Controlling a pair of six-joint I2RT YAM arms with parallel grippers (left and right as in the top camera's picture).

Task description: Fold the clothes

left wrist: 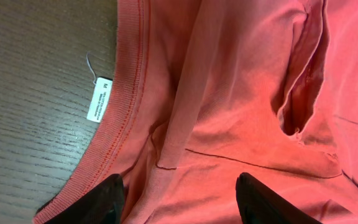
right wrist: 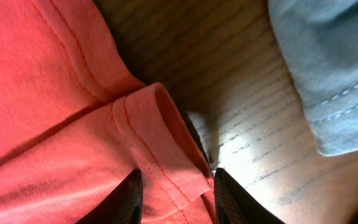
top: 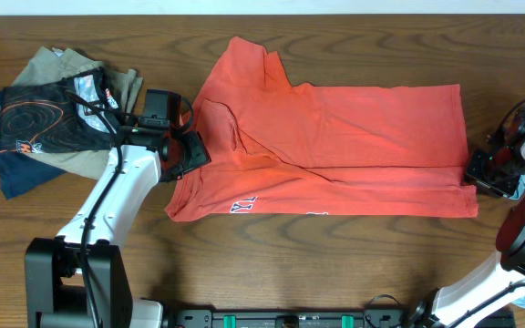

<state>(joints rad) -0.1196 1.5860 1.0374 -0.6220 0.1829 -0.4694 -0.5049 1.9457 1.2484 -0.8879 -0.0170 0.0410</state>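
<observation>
Overall, dark wood-grain table (top: 354, 264) in every view, a pale strip of the room visible beyond its far edge. At centre, coral-red T-shirt (top: 335, 146) laid lengthwise, near edge doubled over once, collar end to the left. Judged roughly midway: long fold made, upper sleeve and cross-folds not yet done. At far left, well apart, stack of folded garments (top: 53, 109). Near the shirt's right end, light-blue garment (right wrist: 328, 68), only an edge in view. Left gripper (left wrist: 185, 199) spread wide above the collar area, holding nothing. Right gripper (right wrist: 176, 196) astride the hem corner; jaws opening. White tag (left wrist: 98, 99) at the neckband.
</observation>
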